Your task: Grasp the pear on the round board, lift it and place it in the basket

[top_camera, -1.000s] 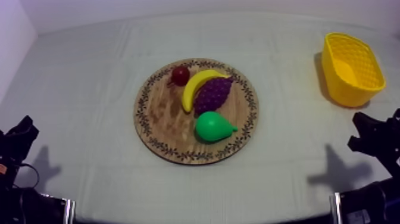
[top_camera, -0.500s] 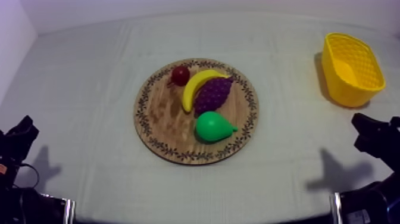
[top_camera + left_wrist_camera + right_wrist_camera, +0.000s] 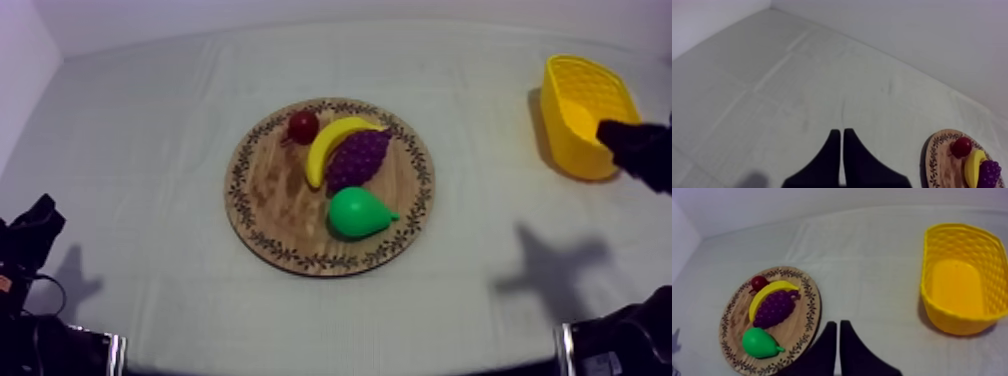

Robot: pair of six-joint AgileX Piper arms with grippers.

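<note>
Where the board (image 3: 268, 190) curves toward its near-right rim, the pear (image 3: 358, 213) lies on its side, green, stem end pointing right.

Grapes (image 3: 357, 158): just behind the pear, touching the banana (image 3: 335, 143).

Small red fruit (image 3: 303, 126): sits at the banana's far-left side.

Basket (image 3: 578, 100): stands well apart, at far right.

Right gripper (image 3: 837, 324): fingers lie together on nothing; it hangs raised near the basket.

Left gripper (image 3: 839, 132): fingers lie together on nothing; it hangs raised at the left side, well away from the board.
</note>
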